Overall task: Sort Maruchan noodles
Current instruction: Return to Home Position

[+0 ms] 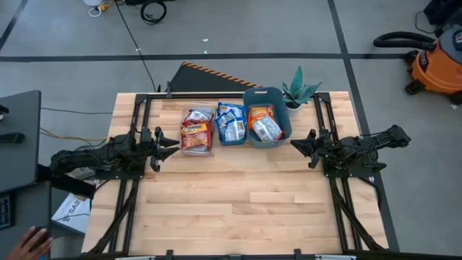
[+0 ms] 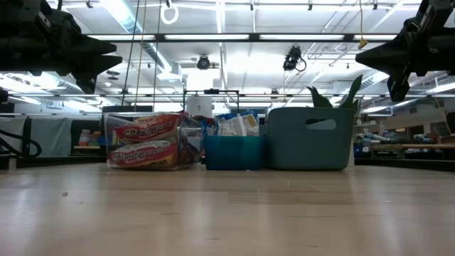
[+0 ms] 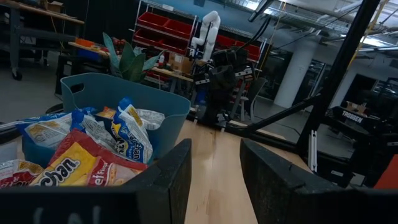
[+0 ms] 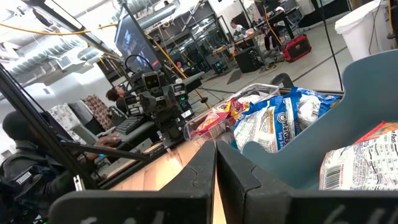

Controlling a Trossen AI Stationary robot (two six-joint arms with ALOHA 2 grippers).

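The Maruchan noodle packets lie sorted in three containers in a row at the table's far side. Red-trimmed ones (image 1: 195, 133) fill a clear tub (image 2: 146, 141), blue ones (image 1: 231, 124) a small blue bin (image 2: 233, 151), and orange ones (image 1: 264, 126) a larger grey-blue bin (image 2: 311, 139). My left gripper (image 1: 173, 144) hovers open just left of the clear tub, above the table; its fingers (image 3: 214, 180) point toward the bins. My right gripper (image 1: 293, 143) hovers shut just right of the grey-blue bin (image 4: 216, 168). Neither touches anything.
A potted plant (image 1: 299, 92) stands at the far right corner behind the grey-blue bin. Bare wooden tabletop (image 1: 245, 209) spreads across the near half. A person's hand (image 1: 29, 242) shows off the table's near left corner, beside a dark side table (image 1: 18, 137).
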